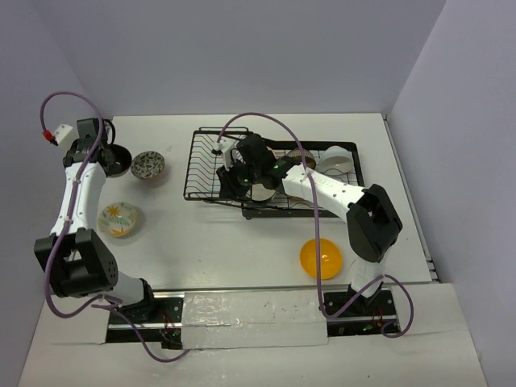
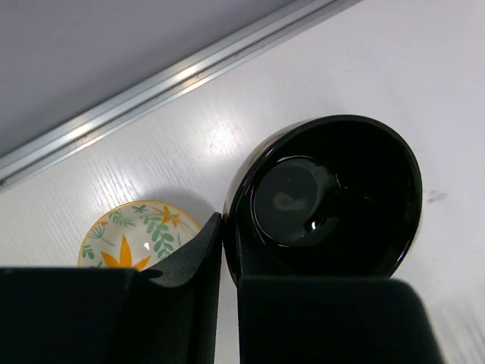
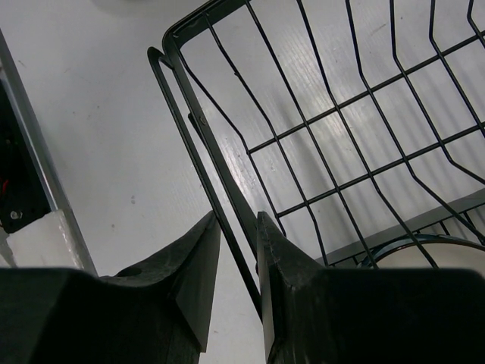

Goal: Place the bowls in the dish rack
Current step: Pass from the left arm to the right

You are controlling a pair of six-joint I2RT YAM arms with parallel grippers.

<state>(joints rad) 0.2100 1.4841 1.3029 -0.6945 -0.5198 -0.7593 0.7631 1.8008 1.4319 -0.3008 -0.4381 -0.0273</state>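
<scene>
- Lower right, orange-yellow bowl (image 1: 321, 258); lower left, flowered cream bowl (image 1: 118, 218); both on open table (image 1: 242, 242).
- Centre: right gripper (image 3: 239, 224) part open around dish rack (image 1: 211, 165) rim wire; its arm hides part of the basket.
- Upper left, near the table edge: left gripper (image 2: 229, 227) clamps black bowl (image 2: 333, 197) rim; patterned bowl (image 1: 149, 165) just beside.
</scene>
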